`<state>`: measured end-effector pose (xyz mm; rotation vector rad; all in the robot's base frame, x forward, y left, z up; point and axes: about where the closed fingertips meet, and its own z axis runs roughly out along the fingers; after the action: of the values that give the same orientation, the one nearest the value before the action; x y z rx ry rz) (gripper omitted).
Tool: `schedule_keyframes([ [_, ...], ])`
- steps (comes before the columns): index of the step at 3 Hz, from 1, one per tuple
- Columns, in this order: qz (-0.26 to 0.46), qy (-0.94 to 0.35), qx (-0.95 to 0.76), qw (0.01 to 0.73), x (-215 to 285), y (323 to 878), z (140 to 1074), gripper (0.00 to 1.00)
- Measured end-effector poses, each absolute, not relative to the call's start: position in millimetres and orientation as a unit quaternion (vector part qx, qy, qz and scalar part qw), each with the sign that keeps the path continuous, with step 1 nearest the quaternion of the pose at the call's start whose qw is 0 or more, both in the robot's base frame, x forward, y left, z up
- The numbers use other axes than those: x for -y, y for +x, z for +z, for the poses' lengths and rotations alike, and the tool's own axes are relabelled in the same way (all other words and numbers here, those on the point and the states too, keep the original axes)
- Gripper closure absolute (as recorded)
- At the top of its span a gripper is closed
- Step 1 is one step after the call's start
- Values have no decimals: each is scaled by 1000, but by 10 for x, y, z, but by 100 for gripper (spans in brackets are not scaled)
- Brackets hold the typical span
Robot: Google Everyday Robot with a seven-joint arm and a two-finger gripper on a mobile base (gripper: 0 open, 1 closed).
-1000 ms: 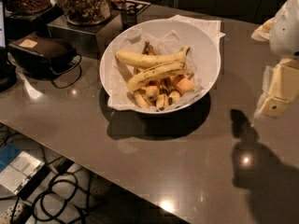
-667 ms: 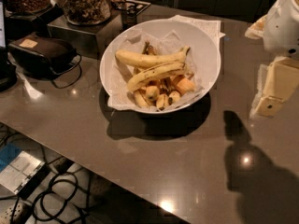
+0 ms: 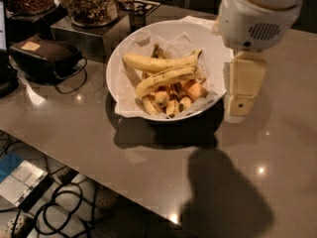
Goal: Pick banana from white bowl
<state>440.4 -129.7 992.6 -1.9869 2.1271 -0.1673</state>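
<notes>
The white bowl (image 3: 130,51), lined with crinkled white paper, stands in the middle of the grey-brown table (image 3: 79,133). In it the banana (image 3: 166,78), long, yellow and dark-speckled, lies slanted on short banana pieces and orange chunks (image 3: 194,89). A second long banana with an upturned stem tip (image 3: 158,62) lies just behind it. My gripper (image 3: 241,108) hangs tan-coloured under its white wrist (image 3: 257,14), just outside the bowl's right rim. It is to the right of the banana, apart from it, and holds nothing that I can see.
Glass jars of dark snacks (image 3: 91,1) stand on a metal box (image 3: 84,31) at the back left. A black device with a cable (image 3: 47,56) lies left of the bowl. The table's front edge runs diagonally, with cables on the floor (image 3: 64,212) below.
My gripper has moved left from the table's right side to just beside the bowl's right rim. Its shadow on the table has followed. The bowl and bananas have not moved.
</notes>
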Motion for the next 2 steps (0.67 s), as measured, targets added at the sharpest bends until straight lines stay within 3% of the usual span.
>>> schedule_keyframes([
  [2,-49,-675,-725,131,1247,4475,9963,0],
])
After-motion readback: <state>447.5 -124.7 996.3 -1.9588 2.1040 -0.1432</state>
